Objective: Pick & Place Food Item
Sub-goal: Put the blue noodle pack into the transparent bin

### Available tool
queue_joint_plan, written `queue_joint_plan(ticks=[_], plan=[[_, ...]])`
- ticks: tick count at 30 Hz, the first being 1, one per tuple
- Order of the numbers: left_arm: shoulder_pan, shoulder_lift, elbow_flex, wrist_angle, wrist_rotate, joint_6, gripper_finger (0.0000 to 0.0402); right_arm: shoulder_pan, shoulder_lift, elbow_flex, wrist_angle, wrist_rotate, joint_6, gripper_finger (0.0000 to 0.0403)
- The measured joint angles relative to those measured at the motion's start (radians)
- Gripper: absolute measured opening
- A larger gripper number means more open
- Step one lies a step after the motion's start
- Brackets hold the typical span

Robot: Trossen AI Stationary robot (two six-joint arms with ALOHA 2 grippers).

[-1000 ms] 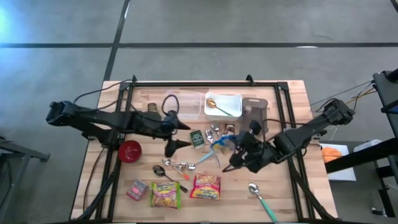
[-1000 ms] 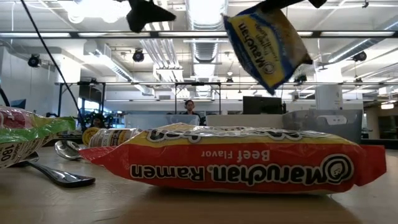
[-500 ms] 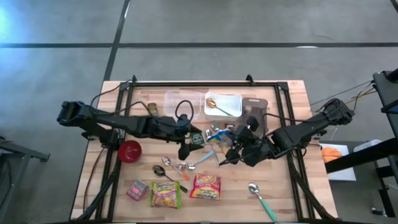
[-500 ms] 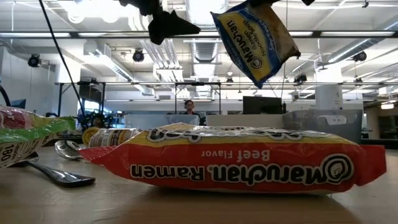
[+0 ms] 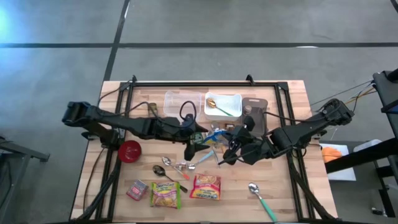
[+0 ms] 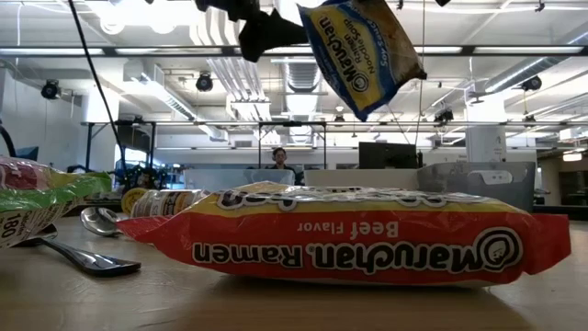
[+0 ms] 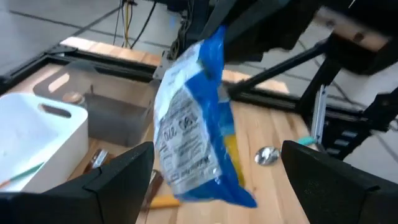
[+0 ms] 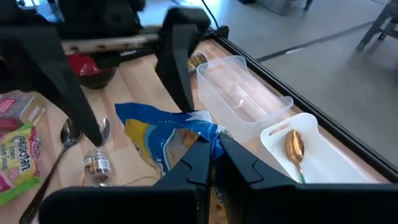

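Low view cuts off my left gripper point(image 6: 262, 23) and top of blue ramen packet point(image 6: 360, 51); green packet point(image 6: 41, 198) cropped; person point(image 6: 279, 158) behind too small to tell

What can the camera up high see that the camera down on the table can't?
Only the high view shows the whole wooden table, both arms, the red bowl, the clear tub, the white tub with a spoon in it, and the teal-handled spoon.

Only the low view shows the office behind, a person far off, and the words on the red ramen pack.

Both show the blue ramen pack lifted, with the open left claw beside it.
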Motion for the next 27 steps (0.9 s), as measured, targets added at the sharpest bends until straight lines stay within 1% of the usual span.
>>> queue_joint_plan(ticks=[7, 9, 11, 14, 22, 27], plan=[[0.001, 0.031, 0.007, 0.012, 0.000, 0.017, 0.0353, 0.001, 0.000, 0.000, 0.035, -0.024, -0.034, 0.0011], [0.001, 0.031, 0.005, 0.006, 0.000, 0.032, 0.0345, 0.001, 0.000, 0.000, 0.036, -0.024, -0.034, 0.0011], [0.001, 0.031, 0.005, 0.010, 0.000, 0.042, 0.0327, 0.001, 0.000, 0.000, 0.036, -0.025, -0.038, 0.0011], [0.000, 0.031, 0.005, 0.009, 0.000, 0.044, 0.0282, 0.001, 0.000, 0.000, 0.036, -0.025, -0.039, 0.0011], [0.000, 0.031, 0.005, 0.009, 0.011, 0.047, 0.0119, 0.001, 0.000, 0.000, 0.036, -0.030, -0.042, 0.0011], [0.000, 0.031, 0.005, 0.009, 0.013, 0.047, 0.0045, 0.001, 0.000, 0.000, 0.035, -0.043, -0.047, 0.0011]])
